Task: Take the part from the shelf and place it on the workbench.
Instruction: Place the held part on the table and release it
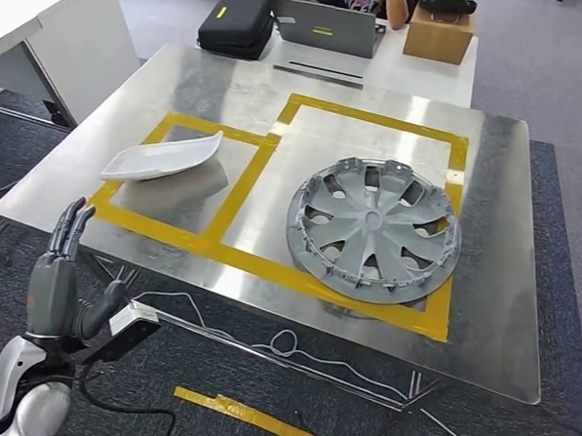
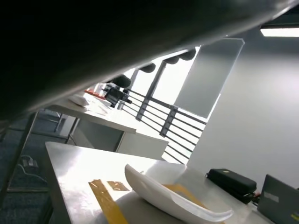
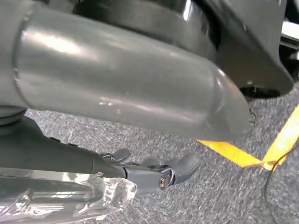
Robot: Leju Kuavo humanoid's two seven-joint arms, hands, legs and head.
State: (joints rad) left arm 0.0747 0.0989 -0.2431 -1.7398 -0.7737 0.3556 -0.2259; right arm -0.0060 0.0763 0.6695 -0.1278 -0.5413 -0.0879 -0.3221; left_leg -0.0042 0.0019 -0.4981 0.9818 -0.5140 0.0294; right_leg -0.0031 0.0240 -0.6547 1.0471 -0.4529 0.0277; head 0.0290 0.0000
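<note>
A white curved part [image 1: 162,158] lies in the left yellow-taped rectangle of the metal workbench [image 1: 489,316]. In the left wrist view the white part [image 2: 169,196] sits close ahead on the bench top. A grey wheel cover [image 1: 373,229] lies in the right taped rectangle. My left hand [image 1: 58,269] hovers below the bench's near left corner, fingers stretched upward and apart, holding nothing. My right hand [image 3: 155,172] hangs low over grey carpet, its fingers extended with nothing in them.
Behind the bench stands a second table with a black case [image 1: 236,25], a laptop [image 1: 326,26] and a cardboard box [image 1: 437,35]; a person sits there. A white table [image 1: 55,30] is at far left. Cables [image 1: 281,344] and yellow tape [image 1: 251,419] lie on the floor.
</note>
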